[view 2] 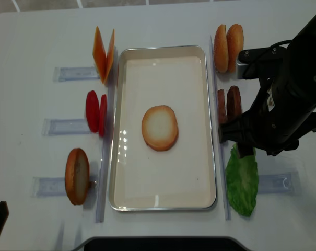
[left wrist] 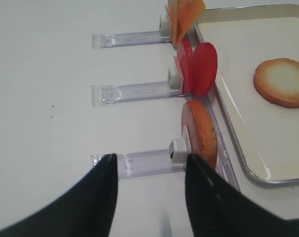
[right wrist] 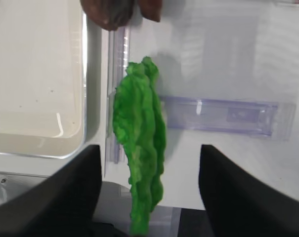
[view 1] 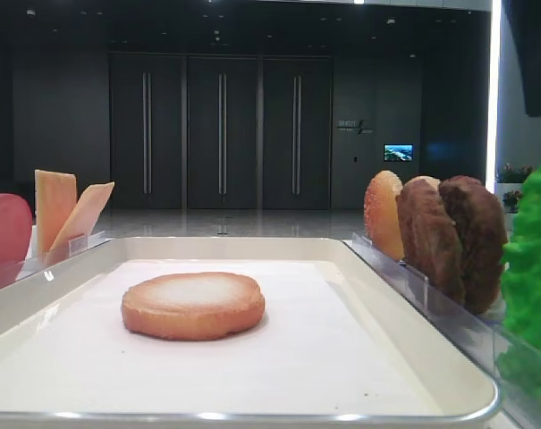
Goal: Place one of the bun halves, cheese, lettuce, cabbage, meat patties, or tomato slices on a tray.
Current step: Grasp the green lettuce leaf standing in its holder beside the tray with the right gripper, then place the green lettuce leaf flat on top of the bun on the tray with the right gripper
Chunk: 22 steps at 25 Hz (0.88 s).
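Note:
On the cream tray [view 2: 206, 120] lies one bun half [view 2: 159, 127], pale face up. The green lettuce [right wrist: 139, 143] stands on edge in a clear holder right of the tray. My right gripper [right wrist: 149, 150] is open and straddles it, with both fingers apart from the leaf. Behind it stand two meat patties [view 2: 228, 107] and two more bun halves [view 2: 228, 46]. Left of the tray stand cheese [left wrist: 184, 15], tomato slices [left wrist: 198, 69] and another bun half [left wrist: 201, 133]. My left gripper [left wrist: 149, 160] hangs open over the table beside that bun's holder. No cabbage is in view.
Clear plastic holders [left wrist: 139, 163] jut out sideways from both long sides of the tray. The right arm's dark body [view 2: 288, 99] hangs over the right-hand holders. The tray's raised metal-edged rim [right wrist: 85, 98] runs close beside the lettuce.

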Each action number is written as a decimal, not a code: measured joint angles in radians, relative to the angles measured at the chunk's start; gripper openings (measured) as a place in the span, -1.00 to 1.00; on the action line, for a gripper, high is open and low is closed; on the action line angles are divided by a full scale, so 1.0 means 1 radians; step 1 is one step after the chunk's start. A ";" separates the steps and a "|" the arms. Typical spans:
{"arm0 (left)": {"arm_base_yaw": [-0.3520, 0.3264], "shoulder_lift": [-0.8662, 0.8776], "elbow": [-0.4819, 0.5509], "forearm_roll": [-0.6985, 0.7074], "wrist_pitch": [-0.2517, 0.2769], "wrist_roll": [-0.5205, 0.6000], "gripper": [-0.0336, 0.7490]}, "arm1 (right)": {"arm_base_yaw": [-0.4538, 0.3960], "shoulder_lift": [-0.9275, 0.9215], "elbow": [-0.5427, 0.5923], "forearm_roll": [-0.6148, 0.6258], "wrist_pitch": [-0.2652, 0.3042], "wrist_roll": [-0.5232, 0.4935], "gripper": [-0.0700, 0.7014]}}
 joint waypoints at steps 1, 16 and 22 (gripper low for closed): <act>0.000 0.000 0.000 0.000 0.000 0.000 -0.03 | 0.000 0.008 0.000 0.000 -0.003 0.000 0.24; 0.000 0.000 0.000 0.000 0.000 0.000 -0.03 | 0.038 0.053 -0.023 -0.043 0.023 -0.018 -0.77; 0.000 0.000 0.000 0.000 0.000 0.000 -0.03 | 0.038 0.056 -0.250 -0.037 0.056 -0.079 -0.77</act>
